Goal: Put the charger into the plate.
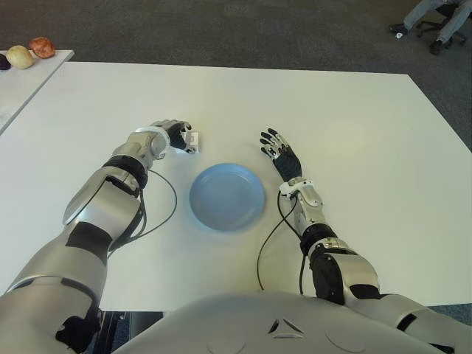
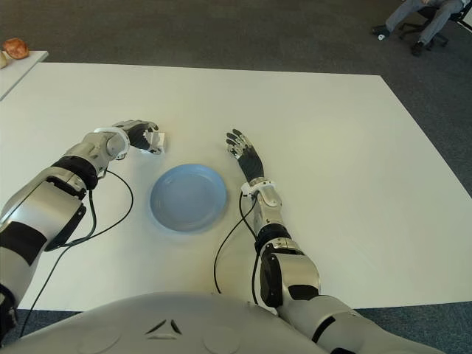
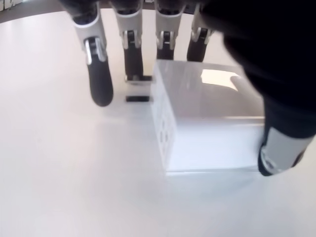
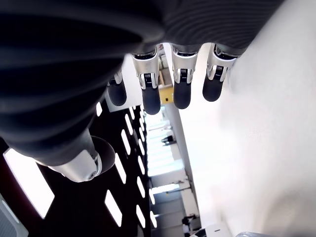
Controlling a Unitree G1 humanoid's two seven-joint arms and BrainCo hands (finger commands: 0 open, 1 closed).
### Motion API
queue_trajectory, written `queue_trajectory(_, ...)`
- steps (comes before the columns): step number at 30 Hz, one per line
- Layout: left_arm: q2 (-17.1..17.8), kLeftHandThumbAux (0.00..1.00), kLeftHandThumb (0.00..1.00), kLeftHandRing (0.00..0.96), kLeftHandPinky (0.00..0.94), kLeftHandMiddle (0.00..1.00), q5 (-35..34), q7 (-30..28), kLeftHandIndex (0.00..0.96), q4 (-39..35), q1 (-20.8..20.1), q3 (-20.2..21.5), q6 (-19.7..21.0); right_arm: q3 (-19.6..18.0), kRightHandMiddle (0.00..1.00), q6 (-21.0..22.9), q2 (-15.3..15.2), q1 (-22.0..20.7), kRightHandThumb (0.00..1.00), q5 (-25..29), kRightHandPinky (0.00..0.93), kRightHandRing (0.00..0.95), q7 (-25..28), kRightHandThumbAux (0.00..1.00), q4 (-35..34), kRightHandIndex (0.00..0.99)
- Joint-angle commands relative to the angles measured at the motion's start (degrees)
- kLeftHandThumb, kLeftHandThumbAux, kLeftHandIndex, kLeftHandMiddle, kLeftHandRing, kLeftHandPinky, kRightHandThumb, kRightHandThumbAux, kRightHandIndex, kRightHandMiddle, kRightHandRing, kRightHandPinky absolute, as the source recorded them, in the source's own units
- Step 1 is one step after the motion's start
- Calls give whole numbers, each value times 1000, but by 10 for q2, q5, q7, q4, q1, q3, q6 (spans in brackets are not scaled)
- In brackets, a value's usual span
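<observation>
Left hand (image 1: 171, 137) closes fingers and thumb around the charger (image 3: 207, 118), a white glossy block sitting on the table (image 1: 354, 133), left of the blue plate (image 1: 227, 197). Right hand (image 1: 279, 152) spread, empty.

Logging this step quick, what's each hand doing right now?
Left hand: fingers closing around the white charger, which sits on the table.
Right hand: open, holding nothing, right of the blue plate.

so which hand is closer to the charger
Left. The left hand is right at the white charger, fingers around it on the table beyond the plate's left side. The right hand is open, past the plate's right edge, holding nothing.
</observation>
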Motion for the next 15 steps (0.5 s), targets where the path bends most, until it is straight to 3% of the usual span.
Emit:
queue_trajectory(1,-1,606,614,408,442,349,22,-30,188,12,23,-25,-8,1,141,44,1,57,0,4,8,87,-1,652,34,85)
queue_trajectory(4,4,607,642,447,464,403,38,-18,220,11,22,-42,-16,2,134,45,-1,56,0,5,8,81,3,662,35,78)
queue_trajectory(7,10,648,790,546,519,460,59,0,378,9,21,-62,-28,2,126,47,-2,56,0,6,16,75,7,673,35,70)
queue_trajectory(15,33,666,836,644,580,540,107,69,386,11,25,-106,-61,2,126,48,-3,56,0,7,12,74,8,676,35,74)
